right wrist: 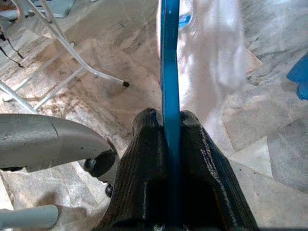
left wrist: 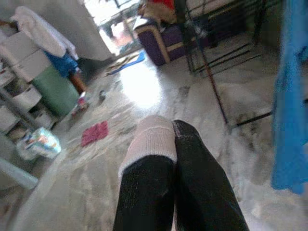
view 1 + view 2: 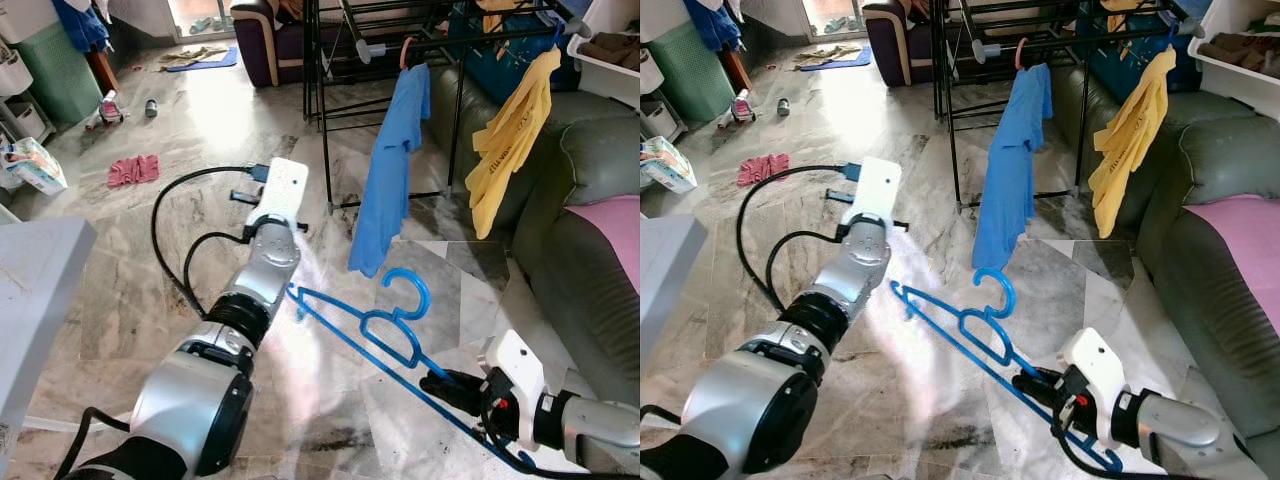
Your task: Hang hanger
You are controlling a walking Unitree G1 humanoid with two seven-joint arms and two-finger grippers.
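Right end effector (image 1: 166,126) is clamped tight on a sloping arm of the blue hanger (image 3: 385,325), holding it low over the marble floor (image 3: 150,240) with the hook pointing up toward the black drying rack (image 3: 330,90). Left end effector (image 2: 173,132) is pinched closed on a white cloth, stretched out over the floor, and a blue shirt (image 3: 390,170) hangs on the rack.

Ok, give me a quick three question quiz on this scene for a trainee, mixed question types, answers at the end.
1. True or false: the right gripper is shut on the blue hanger.
2. Which garment on the drying rack hangs nearest the hanger's hook? A) yellow shirt B) blue shirt C) pink cloth
3. Fill in: the left gripper has its fingers ____.

Key: 1 true. 2 B. 3 shut.
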